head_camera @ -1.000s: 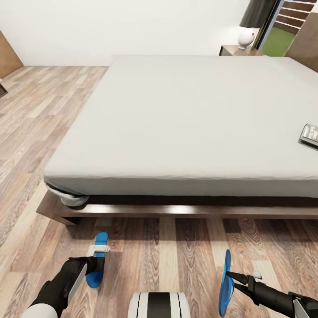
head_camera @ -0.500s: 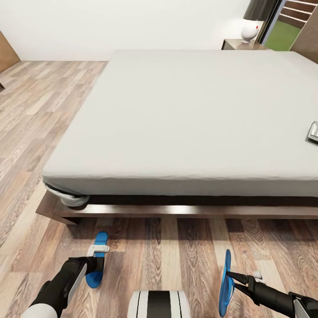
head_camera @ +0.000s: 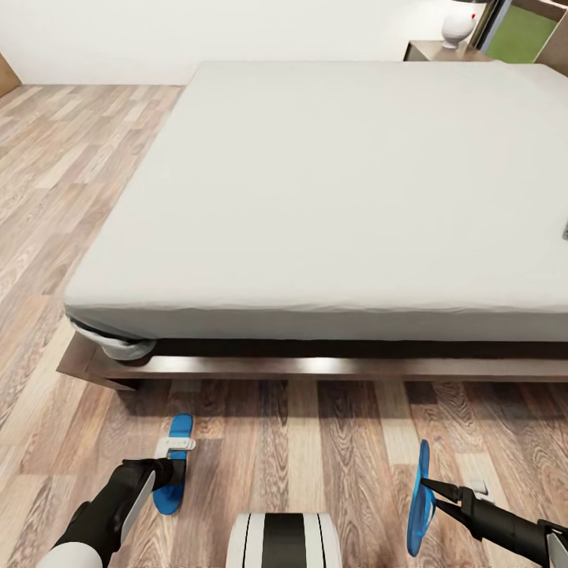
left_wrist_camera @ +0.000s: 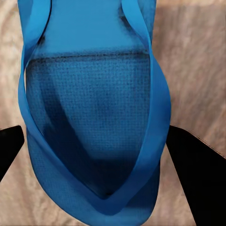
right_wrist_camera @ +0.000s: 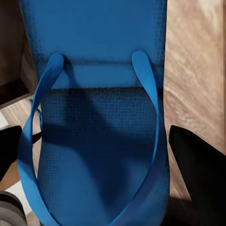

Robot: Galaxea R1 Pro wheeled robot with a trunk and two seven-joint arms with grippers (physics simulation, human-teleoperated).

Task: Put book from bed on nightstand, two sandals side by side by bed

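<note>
Two blue sandals are sitting by the bed [head_camera: 315,355], the left sandal [head_camera: 173,465] in the left tool [head_camera: 175,473] and the right sandal [head_camera: 418,498] in the right tool [head_camera: 430,487], each tool holding one.

Bright blue sandals [head_camera: 175,465] are showing dotted soles against grained brown plank floor [head_camera: 331,442]; the mattress [head_camera: 331,197] is looking off-white above a dark brown frame [head_camera: 315,368]

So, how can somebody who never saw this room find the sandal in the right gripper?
Start at the large bed and look down to the wood floor along its near side. Two blue sandals are there. The sandal in the right gripper is the right-hand sandal; it stands on edge, while the other sandal lies flat.
</note>
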